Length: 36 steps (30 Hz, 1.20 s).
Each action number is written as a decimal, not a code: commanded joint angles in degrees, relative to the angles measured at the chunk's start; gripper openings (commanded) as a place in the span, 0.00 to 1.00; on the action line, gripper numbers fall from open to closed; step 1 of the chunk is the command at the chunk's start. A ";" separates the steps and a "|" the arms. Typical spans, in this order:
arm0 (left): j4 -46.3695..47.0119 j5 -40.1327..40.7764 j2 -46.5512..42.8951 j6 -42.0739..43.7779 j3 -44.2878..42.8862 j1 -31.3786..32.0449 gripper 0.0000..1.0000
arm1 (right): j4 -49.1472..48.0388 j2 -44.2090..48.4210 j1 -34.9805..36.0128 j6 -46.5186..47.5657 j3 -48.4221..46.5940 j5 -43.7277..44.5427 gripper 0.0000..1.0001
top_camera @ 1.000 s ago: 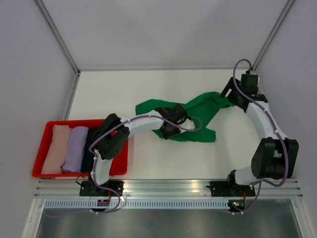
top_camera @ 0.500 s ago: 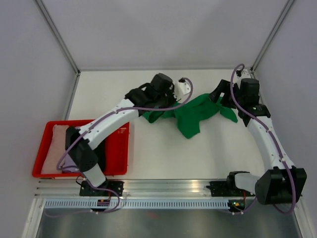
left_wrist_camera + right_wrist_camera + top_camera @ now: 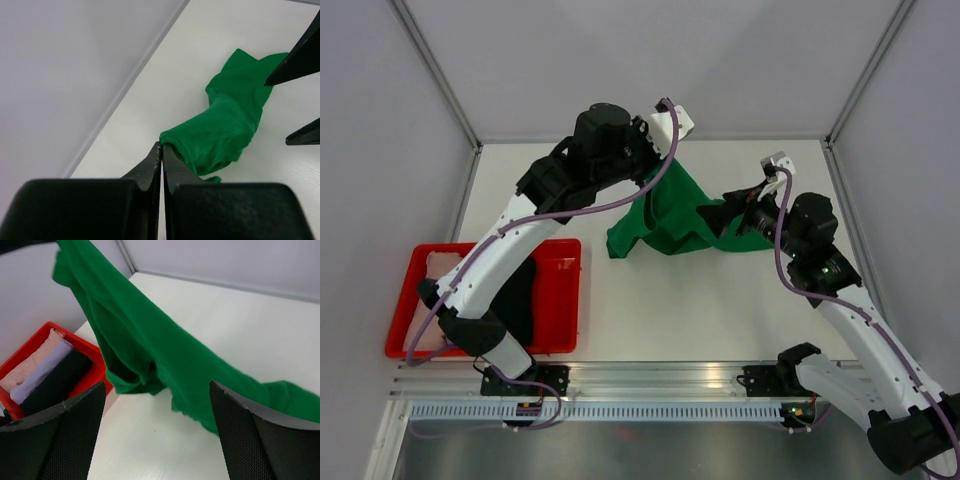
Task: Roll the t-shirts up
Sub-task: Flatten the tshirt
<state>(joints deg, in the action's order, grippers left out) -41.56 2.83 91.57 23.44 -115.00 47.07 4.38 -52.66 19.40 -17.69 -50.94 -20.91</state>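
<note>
A white tabletop (image 3: pixel 620 300) sits between pale grey walls, with 2 arms bolted at its near edge. The bright green cloth t-shirt (image 3: pixel 670 215) hangs well above the far middle of the table. The left gripper (image 3: pixel 161 150) pinches it by 1 hemmed edge, its fingers pressed shut on the fabric.

From that pinch the shirt's long axis slopes down and towards the robot's right, and its lower end trails on the table. The right gripper (image 3: pixel 156 387) has its fingers spread wide and holds nothing. The cloth crosses just beyond them, so the right arm is nearer the free lower end and looks better placed to take it.

There are 4 shirts. 1 is the green one, and 3 lie rolled side by side in the 1 shallow red plastic tray (image 3: pixel 75 340) at the left: pale pink (image 3: pixel 30 362), lavender (image 3: pixel 42 372) and black (image 3: pixel 57 382).
</note>
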 commanded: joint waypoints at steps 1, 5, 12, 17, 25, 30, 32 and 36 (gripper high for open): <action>-1.68 -0.46 0.63 -1.82 -3.30 0.22 0.02 | -7.10 2.13 3.09 1.70 -1.71 7.37 0.90; -2.38 -4.13 0.63 -3.40 -3.13 0.22 0.02 | -11.49 0.02 8.88 -0.59 -1.09 8.94 0.89; -2.74 -5.47 0.98 -3.49 -3.21 0.30 0.02 | -10.81 -10.33 15.31 2.22 -6.89 14.66 0.90; -2.91 -5.56 0.54 -2.61 -2.86 0.22 0.02 | -10.01 -14.57 15.49 4.33 -10.67 18.88 0.72; -3.26 -3.12 -0.60 -3.23 -3.21 -0.22 0.02 | -6.84 -19.06 15.49 4.25 -16.38 20.55 0.00; 0.85 5.69 1.15 -4.89 -10.04 -7.31 0.02 | -5.45 -21.59 15.58 1.18 -25.68 4.71 0.00; 2.00 7.53 2.64 -6.65 -13.48 -9.88 0.02 | -4.74 -24.83 16.02 -1.19 -32.89 0.10 0.00; 5.17 9.65 4.67 -2.98 -19.82 -11.91 0.02 | -5.88 -29.41 17.60 -5.68 -42.46 -5.45 0.00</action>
<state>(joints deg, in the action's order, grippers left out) -43.22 6.37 95.37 19.46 -130.45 35.90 0.01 -80.40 35.99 -18.72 -86.63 -17.08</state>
